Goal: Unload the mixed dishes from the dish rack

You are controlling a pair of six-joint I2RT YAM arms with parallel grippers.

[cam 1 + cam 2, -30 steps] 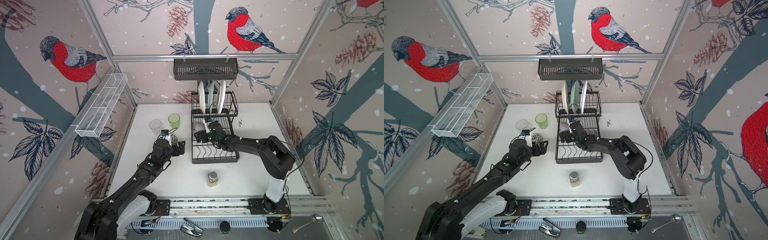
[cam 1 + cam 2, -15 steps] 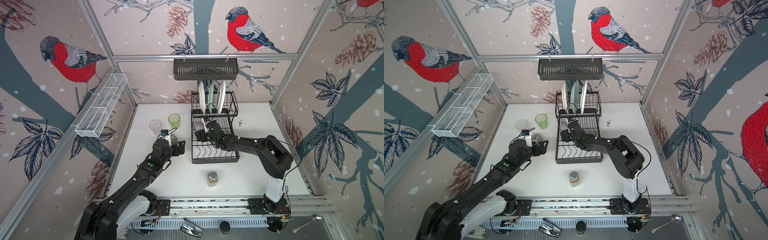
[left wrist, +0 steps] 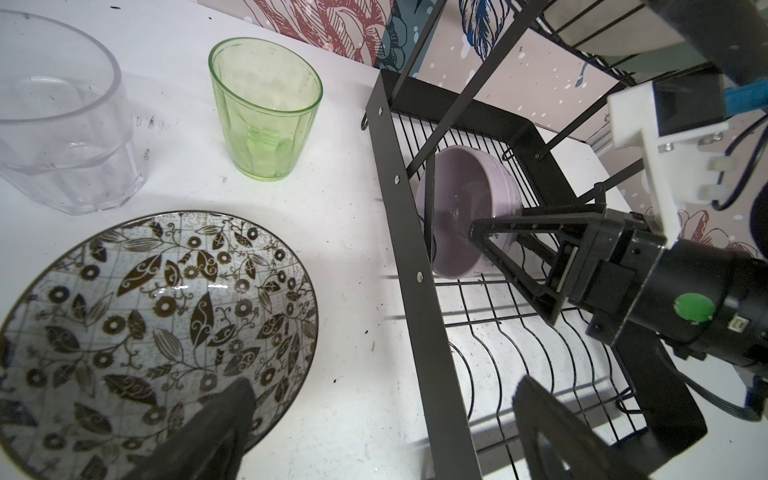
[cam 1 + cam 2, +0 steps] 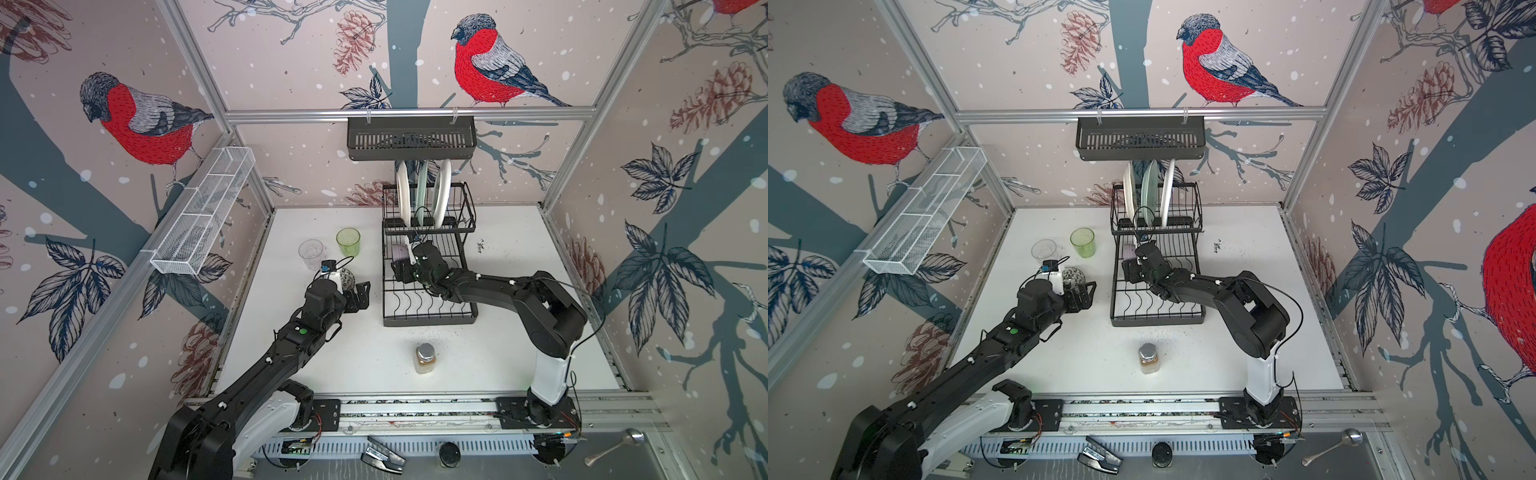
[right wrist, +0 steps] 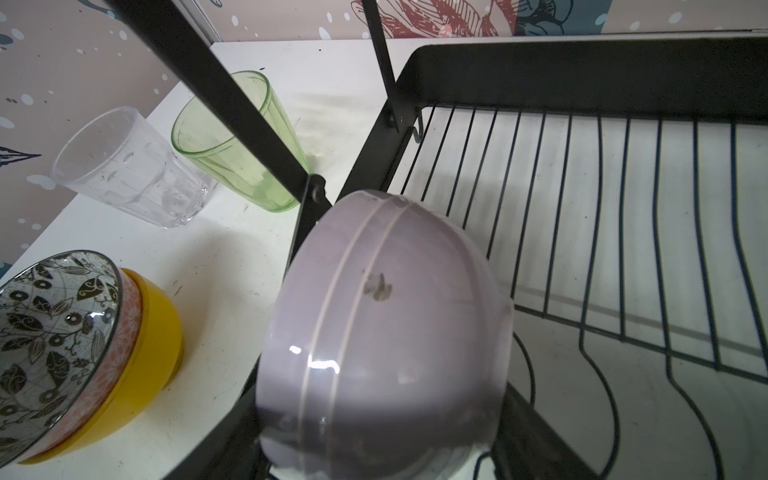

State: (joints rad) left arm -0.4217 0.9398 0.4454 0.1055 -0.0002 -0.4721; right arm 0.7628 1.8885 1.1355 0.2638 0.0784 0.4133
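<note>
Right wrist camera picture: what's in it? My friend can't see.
A lilac bowl, tipped on its side in a black wire dish rack, fills the middle. On the white table beside it stand a green tumbler, a clear tumbler and a patterned bowl nested in a yellow bowl.

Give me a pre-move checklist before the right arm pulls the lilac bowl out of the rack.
1. Right gripper grip on lilac bowl: ok; fingers closed on it, one on each side.
2. Way out of the dish rack: not ok; a slanted brace crosses close by the bowl, plate tier overhead.
3. Left gripper clear of rack: ok; open, outside it, by the patterned bowl.
4. Likely landing stack: ok; patterned bowl sits upright in the yellow bowl.
5. Tumblers off the path: ok; green tumbler and clear tumbler stand upright, apart from the stack.
</note>
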